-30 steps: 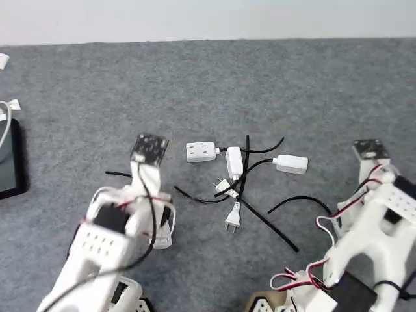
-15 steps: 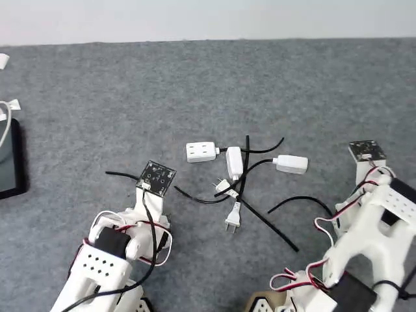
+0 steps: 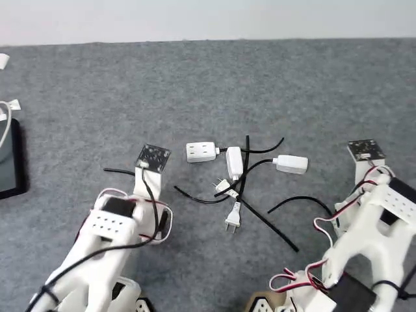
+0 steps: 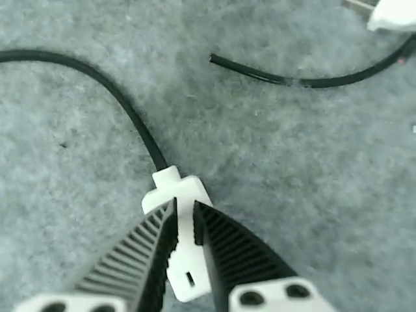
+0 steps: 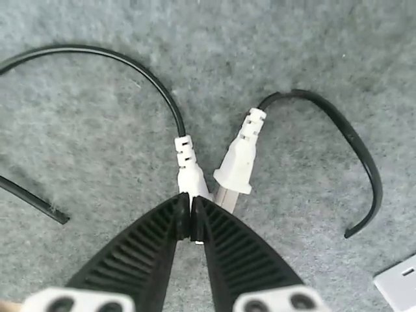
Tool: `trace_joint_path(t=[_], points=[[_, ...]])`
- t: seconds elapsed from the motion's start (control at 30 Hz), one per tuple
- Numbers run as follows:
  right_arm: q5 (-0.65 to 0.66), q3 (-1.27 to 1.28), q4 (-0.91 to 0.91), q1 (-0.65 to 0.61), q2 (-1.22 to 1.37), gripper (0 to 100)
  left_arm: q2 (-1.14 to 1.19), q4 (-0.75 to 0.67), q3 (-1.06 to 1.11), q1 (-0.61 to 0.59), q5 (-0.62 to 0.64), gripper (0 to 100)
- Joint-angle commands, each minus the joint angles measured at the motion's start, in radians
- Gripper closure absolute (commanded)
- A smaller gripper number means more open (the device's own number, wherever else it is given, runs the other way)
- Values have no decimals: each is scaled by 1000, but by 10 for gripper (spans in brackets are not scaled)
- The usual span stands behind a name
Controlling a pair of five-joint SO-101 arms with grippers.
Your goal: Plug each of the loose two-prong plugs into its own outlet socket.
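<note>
Landmark is the middle socket (image 3: 234,162), lying on the grey carpet (image 3: 97,91).

Left-side socket (image 3: 201,151) sits just beside it, toward my left arm (image 3: 110,240). Right-side socket (image 3: 290,164) is near it on the other side, toward my right arm (image 3: 370,221). Two loose plugs lie on the near side of the middle socket. The upper loose plug (image 3: 223,187) is close under it, and the lower loose plug (image 3: 233,218) is a bit further toward the bases. Neither is seated, and black leads cross between them.

Left gripper (image 4: 184,211): jaws shut on nothing above a white connector (image 4: 177,192), which runs back under them. Its black lead (image 4: 110,91) curves off from the tip end. There's a small dark mark on the connector near the jaw roots; I can't read it as writing. This is well off to the left-arm side of the middle socket.

Right gripper (image 5: 190,205): jaws together on the front end of a ribbed plug (image 5: 187,170). A second plug (image 5: 238,159) lies just beside it, its prong end tucked behind one finger (image 5: 240,253). This is well apart from the middle socket, on the right-arm side.
</note>
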Motion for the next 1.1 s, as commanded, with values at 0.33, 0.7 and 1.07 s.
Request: trace_joint_path(t=[0.33, 0.7, 1.07], points=[[109, -71, 159, -87, -28, 990, 124, -3, -13, -41, 3, 987], [130, -140, -54, 33, 294, 990, 124, -3, -13, -43, 2, 987], [132, -411, -51, 134, 573, 990, 124, -5, -12, -43, -46, 987]])
